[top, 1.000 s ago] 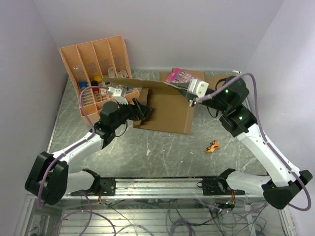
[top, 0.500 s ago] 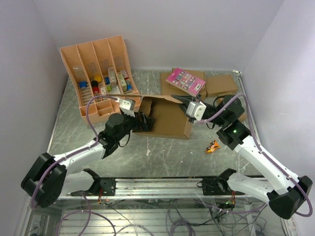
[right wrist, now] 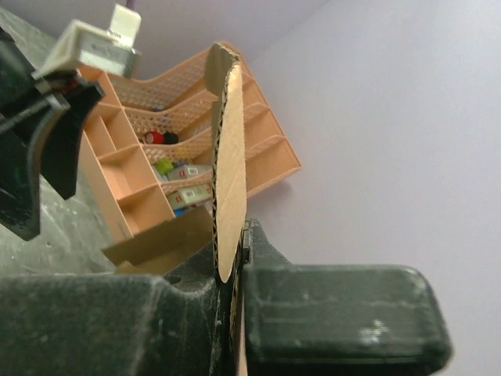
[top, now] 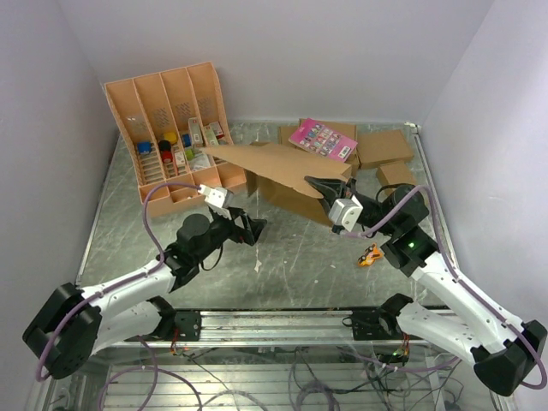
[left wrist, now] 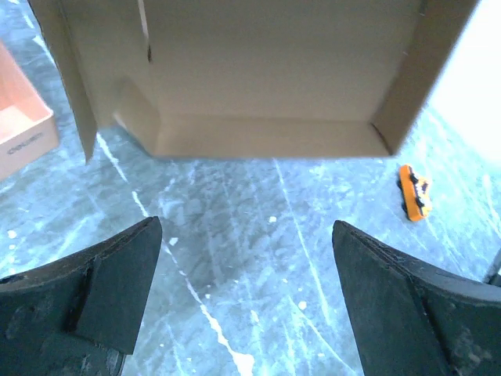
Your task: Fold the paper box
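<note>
So the paper box point(top: 274, 167) has come down since half a second ago. Back then it sat right in front of the left gripper. Now it's tipped up just right of the tray point(top: 171, 120), with one long pointed flap reaching over to the tray's front right corner. Can't tell if its low edge still touches the table point(top: 291, 248). From the left wrist view you look straight into its open inside, side walls folded up point(left wrist: 258, 70).

The right gripper point(top: 318, 184) is clamped tight on the box's edge on the side away from the tray. The right wrist view shows the corrugated edge pinched between its fingers point(right wrist: 235, 258). That arm has pulled in toward its own base compared with a second ago, when it held the flap up farther back.

The left gripper point(top: 248, 229) has backed off. It's now in front of the tray toward the near edge, jaws spread wide, nothing in them, clear of the box.

Count-wise:
- one paper box
- one tray
- three smaller brown boxes point(top: 384, 147) right of the tray along the back, by my count
- one pink packet point(top: 323, 139) lying on one of them
- one little orange toy point(top: 370, 255) on the table, well right of the tray and nearer the arms
</note>
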Controlling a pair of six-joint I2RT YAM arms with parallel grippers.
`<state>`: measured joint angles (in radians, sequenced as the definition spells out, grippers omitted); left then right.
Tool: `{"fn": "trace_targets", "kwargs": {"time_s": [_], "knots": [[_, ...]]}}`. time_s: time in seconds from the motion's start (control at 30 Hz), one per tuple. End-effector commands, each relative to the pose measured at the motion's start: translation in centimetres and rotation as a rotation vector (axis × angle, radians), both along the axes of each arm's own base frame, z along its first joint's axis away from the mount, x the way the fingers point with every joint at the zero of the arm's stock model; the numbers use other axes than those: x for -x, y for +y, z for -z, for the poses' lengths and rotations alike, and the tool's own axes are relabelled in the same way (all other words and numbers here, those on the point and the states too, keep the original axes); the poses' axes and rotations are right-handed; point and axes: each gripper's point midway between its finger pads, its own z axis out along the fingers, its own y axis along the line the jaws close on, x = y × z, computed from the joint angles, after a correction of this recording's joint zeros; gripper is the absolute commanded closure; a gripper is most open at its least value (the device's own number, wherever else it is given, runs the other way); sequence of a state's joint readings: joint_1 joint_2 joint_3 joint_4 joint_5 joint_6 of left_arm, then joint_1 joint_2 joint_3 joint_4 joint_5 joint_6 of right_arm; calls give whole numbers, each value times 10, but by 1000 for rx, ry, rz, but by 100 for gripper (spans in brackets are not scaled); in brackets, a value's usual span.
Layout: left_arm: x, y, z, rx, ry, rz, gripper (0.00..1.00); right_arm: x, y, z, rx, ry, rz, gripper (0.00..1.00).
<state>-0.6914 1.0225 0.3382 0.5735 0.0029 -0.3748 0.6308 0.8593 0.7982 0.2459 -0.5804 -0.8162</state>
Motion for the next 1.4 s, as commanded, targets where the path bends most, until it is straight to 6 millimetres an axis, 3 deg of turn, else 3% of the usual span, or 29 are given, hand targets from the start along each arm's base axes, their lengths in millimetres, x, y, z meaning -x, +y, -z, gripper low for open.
{"fn": "trace_targets", "kwargs": {"time_s": [0.0, 0.1, 0.27, 0.33, 0.43, 0.5, 0.6, 0.7, 0.8, 0.93, 1.13, 1.37], "knots": [[14, -9, -18, 43, -38, 35, 0, -4, -9, -17, -42, -103, 63, 100], [21, 2, -24, 90, -29, -1, 0, 1, -9, -16, -49, -113, 49, 100], [17, 55, -21, 129, -22, -235, 1, 10, -13, -20, -79, -96, 21, 100], [9, 76, -16, 144, -10, -337, 30, 15, -14, -19, -79, -92, 1, 100], [-7, 96, -11, 113, -7, -423, 40, 22, -16, -20, -83, -84, -22, 100], [-21, 111, -7, 100, 20, -475, 54, 24, -20, -23, -84, -94, -23, 100], [-36, 130, -7, 155, 34, -498, 52, 32, -24, -27, -75, -119, -38, 100], [-48, 140, -12, 202, 55, -464, 42, 38, -28, -31, -77, -120, -42, 100], [-64, 134, -12, 250, 100, -335, 38, 44, -31, -38, -92, -126, -55, 100], [-81, 101, -9, 298, 131, -78, 39, 57, -32, -52, -114, -131, -96, 100], [-109, 97, 2, 303, 135, -67, 36, 71, -31, -63, -118, -113, -157, 100], [-117, 66, 1, 328, 124, 69, 36, 73, -28, -67, -137, -120, -187, 100]]}}
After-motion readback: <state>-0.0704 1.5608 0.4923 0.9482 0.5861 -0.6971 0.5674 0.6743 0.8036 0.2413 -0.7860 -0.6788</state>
